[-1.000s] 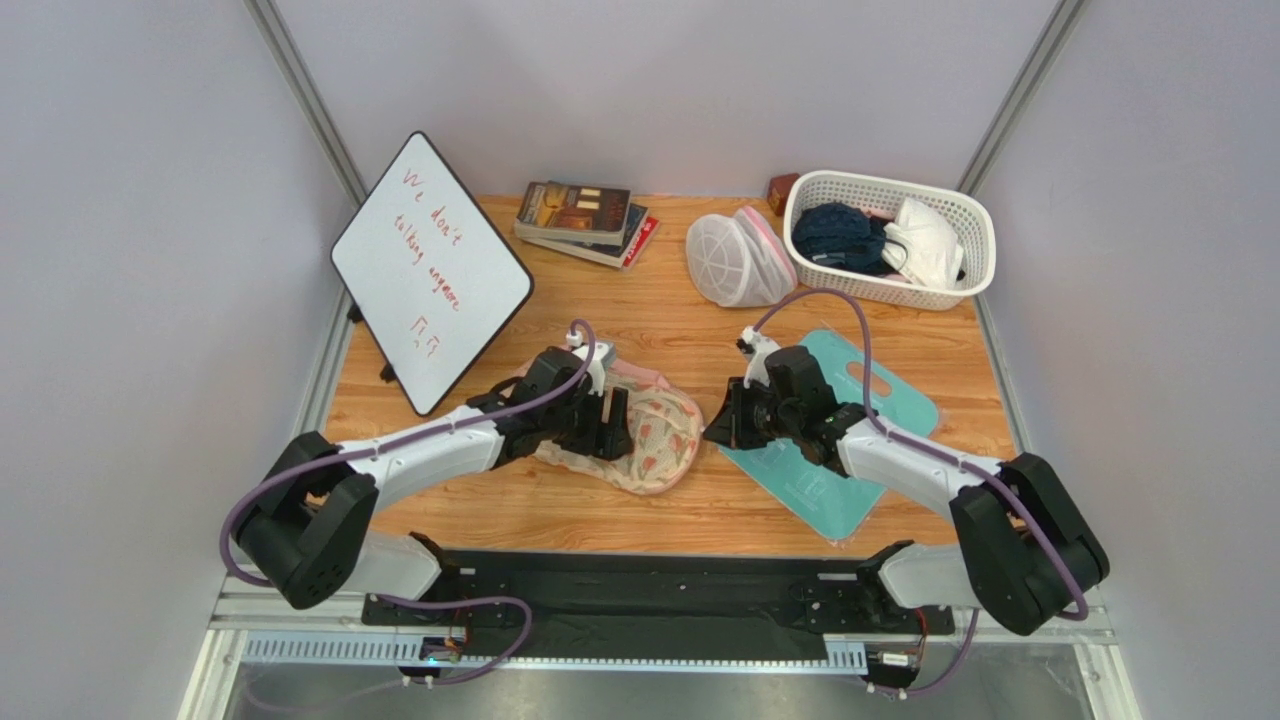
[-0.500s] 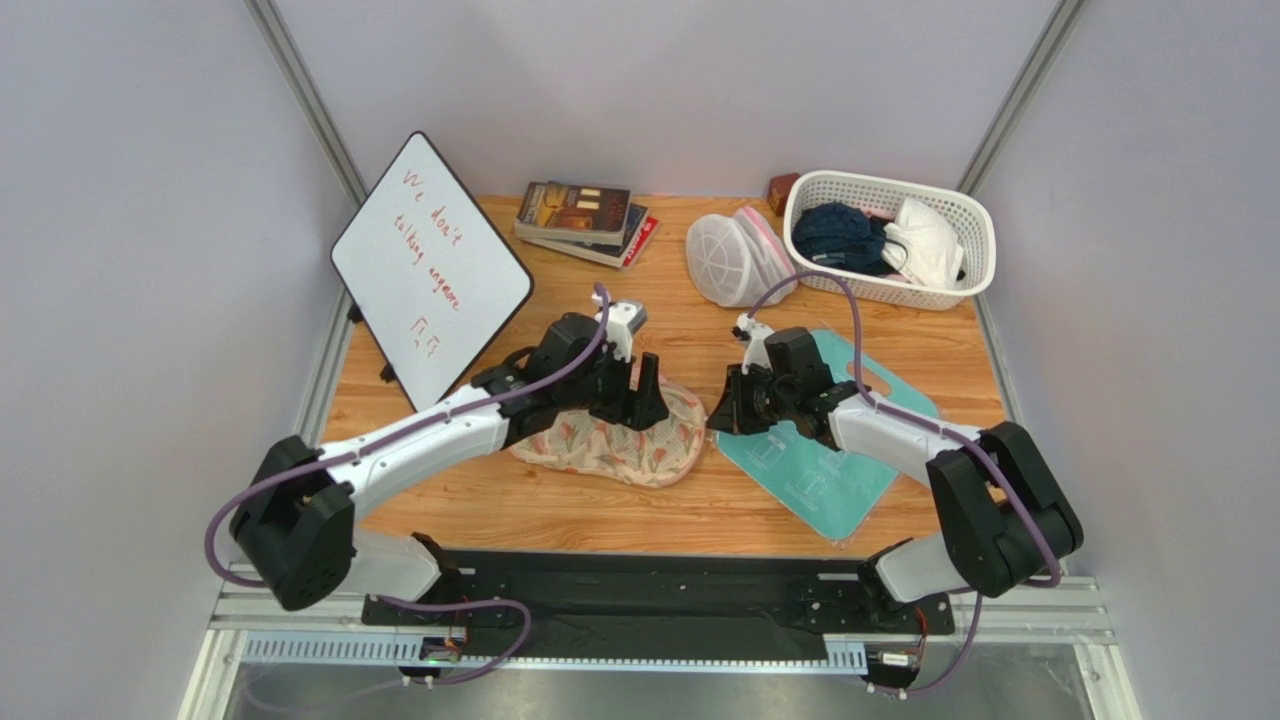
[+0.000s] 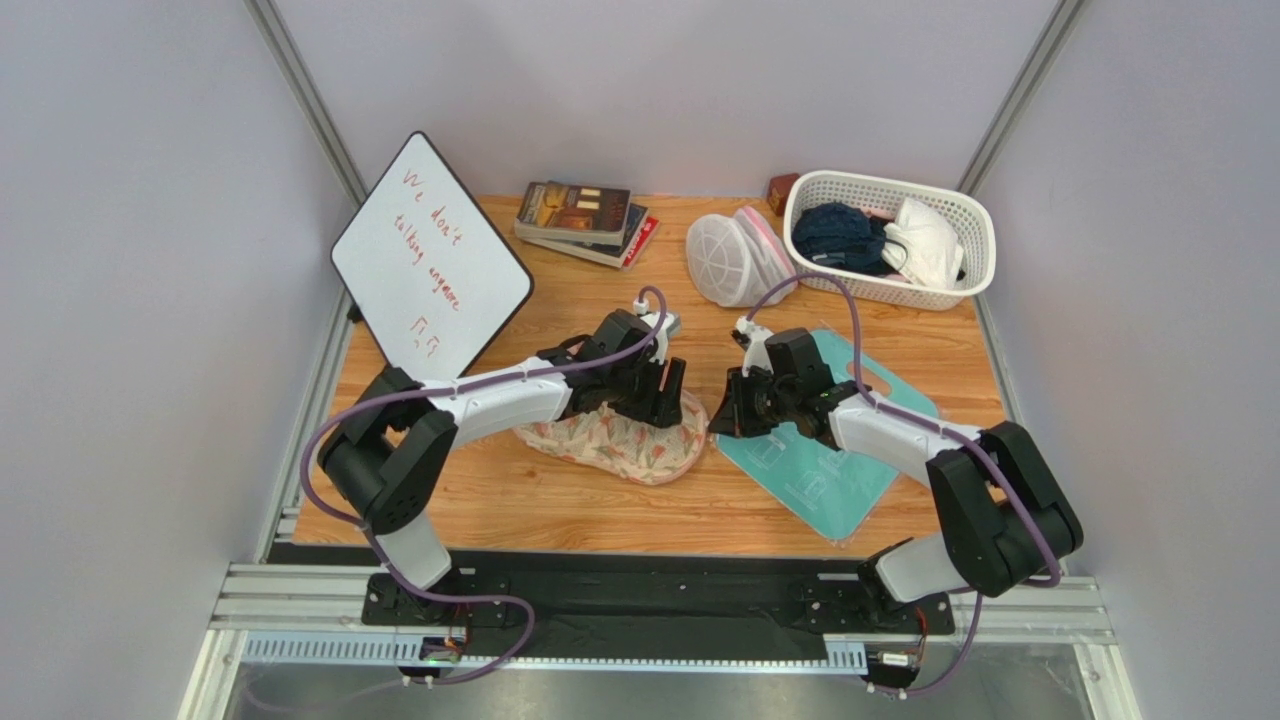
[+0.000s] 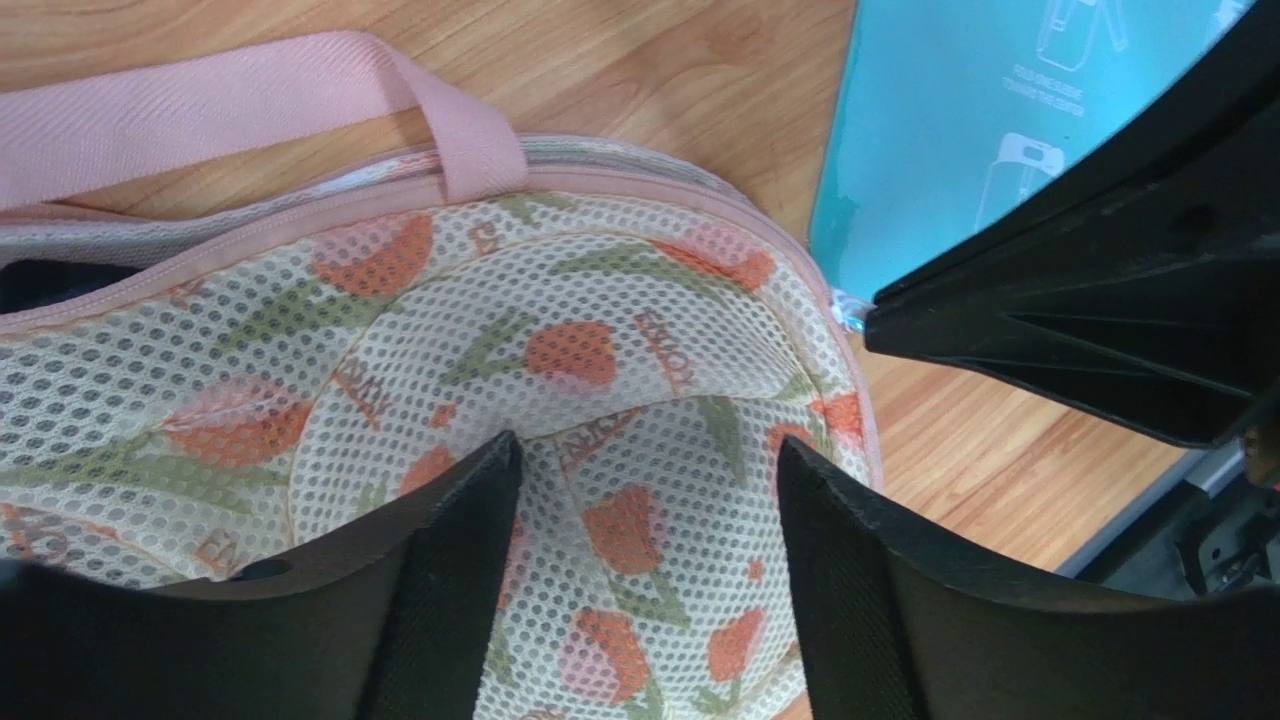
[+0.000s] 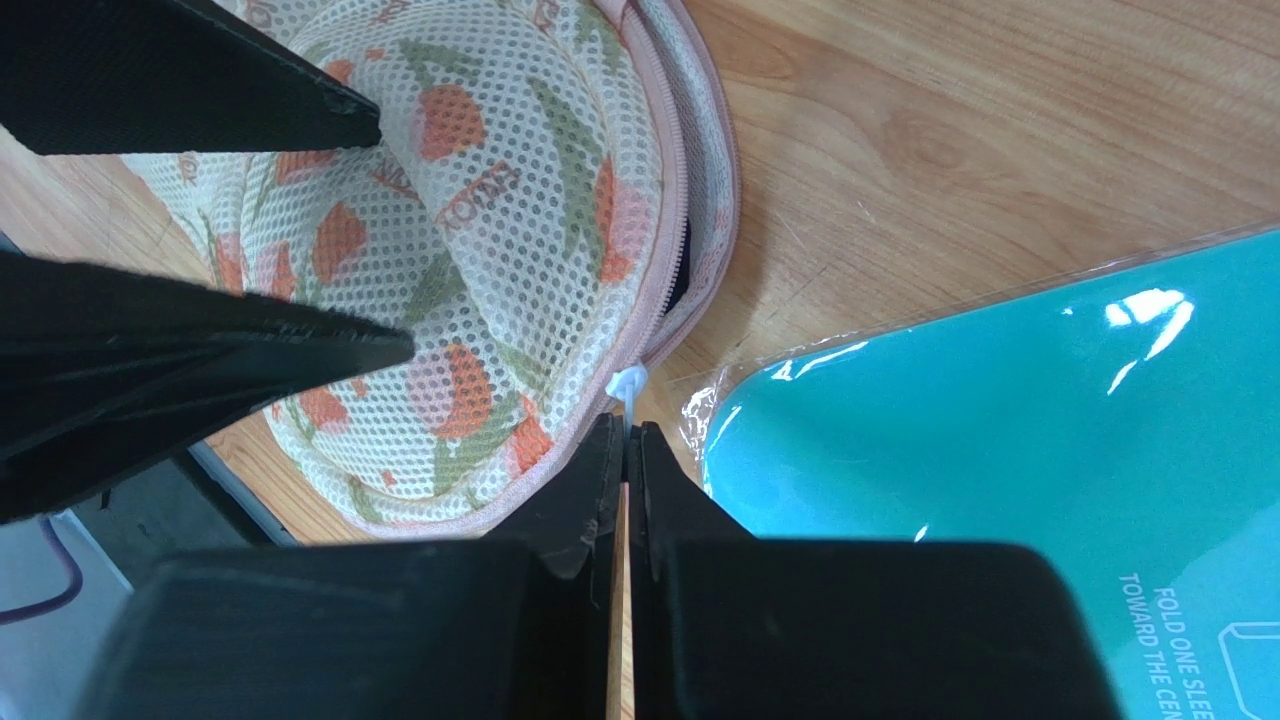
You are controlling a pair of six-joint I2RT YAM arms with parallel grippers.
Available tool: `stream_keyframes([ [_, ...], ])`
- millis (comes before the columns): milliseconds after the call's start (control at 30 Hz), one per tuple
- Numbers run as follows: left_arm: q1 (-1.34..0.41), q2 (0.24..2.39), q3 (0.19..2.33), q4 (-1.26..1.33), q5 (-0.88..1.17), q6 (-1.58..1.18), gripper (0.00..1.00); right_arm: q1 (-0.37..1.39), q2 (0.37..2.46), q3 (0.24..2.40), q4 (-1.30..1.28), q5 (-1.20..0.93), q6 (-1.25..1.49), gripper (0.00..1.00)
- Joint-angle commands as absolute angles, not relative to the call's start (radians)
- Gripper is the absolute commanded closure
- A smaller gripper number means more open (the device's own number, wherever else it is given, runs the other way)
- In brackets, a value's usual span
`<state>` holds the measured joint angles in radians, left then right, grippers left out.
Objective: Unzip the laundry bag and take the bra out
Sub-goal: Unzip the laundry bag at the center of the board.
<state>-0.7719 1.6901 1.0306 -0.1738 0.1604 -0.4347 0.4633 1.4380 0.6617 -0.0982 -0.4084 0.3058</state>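
Observation:
The floral laundry bag (image 3: pixel 616 443) lies flat mid-table, its pink strap (image 4: pixel 226 113) at the far side. My left gripper (image 3: pixel 657 393) is open, its fingers pressed down on the bag's right lobe (image 4: pixel 601 345). My right gripper (image 3: pixel 724 417) is shut at the bag's right edge (image 5: pixel 481 195), with the white zipper pull (image 5: pixel 624 384) sticking out at its tips. The zipper gapes a little beside the pull (image 5: pixel 684 255). The bra is hidden.
A teal board (image 3: pixel 842 465) lies under my right arm. A whiteboard (image 3: pixel 428 270) leans at the left, books (image 3: pixel 583 218) lie at the back, and a white mesh dome bag (image 3: pixel 736 258) stands beside a white basket (image 3: pixel 899 290) of clothes.
My left arm has swung right and forward across the bag, its open gripper ending on the right lobe. The bag has flattened. My right gripper has stayed at the bag's edge.

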Motion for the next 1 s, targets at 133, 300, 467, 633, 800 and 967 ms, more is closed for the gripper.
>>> stream_keyframes([
  [133,-0.776,1.775,1.034,-0.198,0.091,-0.443,0.43,0.463,1.401,0.657,-0.058,-0.456,0.314,1.0],
  [300,-0.775,1.792,1.014,-0.158,0.097,-0.479,0.45,0.485,1.367,0.604,-0.051,-0.457,0.344,1.0],
  [467,-0.776,1.801,1.005,-0.144,0.078,-0.5,0.45,0.515,1.324,0.545,-0.04,-0.436,0.374,1.0],
  [633,-0.775,1.818,0.989,-0.11,0.087,-0.535,0.46,0.552,1.269,0.502,-0.015,-0.419,0.437,1.0],
  [800,-0.776,1.803,0.973,-0.068,0.095,-0.52,0.38,0.561,1.253,0.497,-0.047,-0.371,0.433,1.0],
  [967,-0.778,1.718,0.936,-0.066,0.109,-0.395,0.29,0.56,1.273,0.535,-0.08,-0.348,0.402,1.0],
])
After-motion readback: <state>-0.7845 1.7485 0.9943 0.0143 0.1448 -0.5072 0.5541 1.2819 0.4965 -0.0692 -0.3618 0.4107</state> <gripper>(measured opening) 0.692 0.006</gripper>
